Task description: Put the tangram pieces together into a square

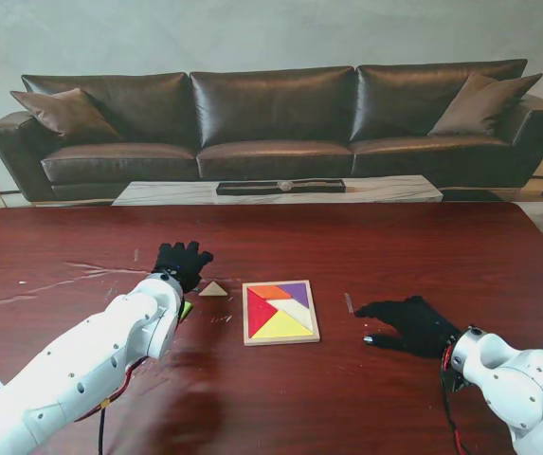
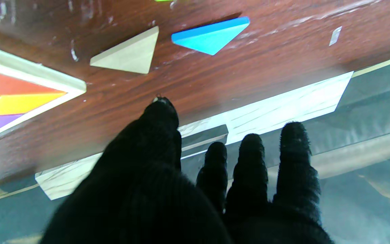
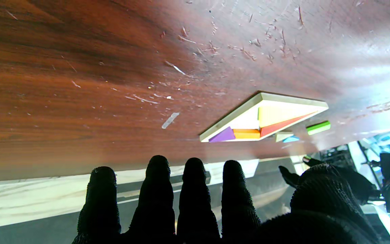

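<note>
From the stand's view, the square wooden tangram tray lay on the dark red wooden table, partly filled with red, yellow, orange and purple pieces. A small unpainted wooden triangle sat just to the left of the tray. The black-gloved left hand hovered beside that triangle, fingers spread and holding nothing. The black-gloved right hand rested low near the table, well to the right of the tray, fingers apart and empty. A sliver of a green piece showed beside the left wrist.

In the left wrist view, the unpainted triangle and a bright blue triangular piece lay apart on the table, both outside the tray's corner; the left hand's fingers stayed clear of them.

In the right wrist view, the tray showed edge-on, with the green piece beyond it.

The loose pieces looked thin and flat, so a gloved fingertip pinch could probably slip and skate one across the table. Pressing a piece in at the wrong angle might also shove the tray or lift pieces already seated.
</note>
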`<action>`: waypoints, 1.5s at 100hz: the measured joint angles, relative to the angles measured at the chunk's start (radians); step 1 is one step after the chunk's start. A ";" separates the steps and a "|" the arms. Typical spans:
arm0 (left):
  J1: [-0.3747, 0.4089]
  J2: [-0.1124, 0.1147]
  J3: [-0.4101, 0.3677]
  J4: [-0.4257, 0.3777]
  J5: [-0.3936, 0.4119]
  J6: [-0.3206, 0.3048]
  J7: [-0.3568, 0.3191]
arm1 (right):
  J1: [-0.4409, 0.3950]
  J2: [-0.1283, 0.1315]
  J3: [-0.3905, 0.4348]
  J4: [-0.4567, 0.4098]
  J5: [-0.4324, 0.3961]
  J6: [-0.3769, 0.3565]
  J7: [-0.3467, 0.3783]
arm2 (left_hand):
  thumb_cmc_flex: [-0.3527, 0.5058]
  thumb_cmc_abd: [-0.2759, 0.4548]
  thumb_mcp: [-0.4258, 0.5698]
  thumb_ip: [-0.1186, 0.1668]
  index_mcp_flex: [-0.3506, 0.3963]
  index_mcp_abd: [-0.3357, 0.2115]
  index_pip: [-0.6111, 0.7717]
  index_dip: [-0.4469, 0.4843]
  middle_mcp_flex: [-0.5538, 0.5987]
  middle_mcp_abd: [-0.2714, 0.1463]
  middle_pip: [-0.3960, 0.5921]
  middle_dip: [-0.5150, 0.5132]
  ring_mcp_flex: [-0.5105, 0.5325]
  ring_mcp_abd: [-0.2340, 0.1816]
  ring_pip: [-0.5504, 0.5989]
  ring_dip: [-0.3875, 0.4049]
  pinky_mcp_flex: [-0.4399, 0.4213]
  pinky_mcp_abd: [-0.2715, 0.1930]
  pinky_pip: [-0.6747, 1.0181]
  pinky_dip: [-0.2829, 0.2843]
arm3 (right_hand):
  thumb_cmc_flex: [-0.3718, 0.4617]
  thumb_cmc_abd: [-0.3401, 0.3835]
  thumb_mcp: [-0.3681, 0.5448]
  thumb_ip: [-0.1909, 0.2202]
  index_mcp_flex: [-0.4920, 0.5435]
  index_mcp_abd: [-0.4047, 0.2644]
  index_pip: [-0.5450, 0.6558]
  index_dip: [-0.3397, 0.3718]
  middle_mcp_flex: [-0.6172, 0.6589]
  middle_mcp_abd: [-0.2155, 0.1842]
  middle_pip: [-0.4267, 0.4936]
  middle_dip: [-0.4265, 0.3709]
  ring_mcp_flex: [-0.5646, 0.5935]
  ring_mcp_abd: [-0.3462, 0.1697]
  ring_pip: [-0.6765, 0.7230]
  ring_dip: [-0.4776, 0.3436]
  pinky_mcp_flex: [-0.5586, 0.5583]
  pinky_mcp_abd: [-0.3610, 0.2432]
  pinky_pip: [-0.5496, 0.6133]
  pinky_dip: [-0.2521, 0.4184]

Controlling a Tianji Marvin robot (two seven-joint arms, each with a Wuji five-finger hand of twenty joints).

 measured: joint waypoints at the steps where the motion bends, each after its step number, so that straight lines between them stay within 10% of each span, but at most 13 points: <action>1: -0.001 0.000 0.000 0.002 -0.001 -0.001 -0.002 | 0.000 0.000 0.000 0.000 0.000 0.000 0.000 | 0.000 0.000 0.000 0.000 0.000 0.000 0.000 0.000 0.000 0.000 0.000 0.000 0.000 0.000 0.000 0.000 0.000 0.000 0.000 0.000 | 0.000 0.000 0.000 0.000 0.000 0.000 0.000 0.000 0.000 0.000 0.000 0.000 0.000 0.000 0.000 0.000 0.000 0.000 0.000 0.000; 150: -0.188 -0.034 0.239 0.306 -0.257 -0.067 0.022 | -0.003 -0.001 -0.004 0.001 0.012 0.012 0.002 | -0.042 -0.057 0.096 0.000 0.011 -0.014 0.117 0.018 0.091 -0.001 0.070 0.018 0.121 0.003 0.079 0.038 0.116 -0.025 0.063 -0.024 | 0.000 0.000 0.000 0.000 -0.013 0.000 0.002 0.000 0.004 0.002 0.001 0.001 0.000 0.000 0.000 0.000 0.000 0.000 0.000 0.000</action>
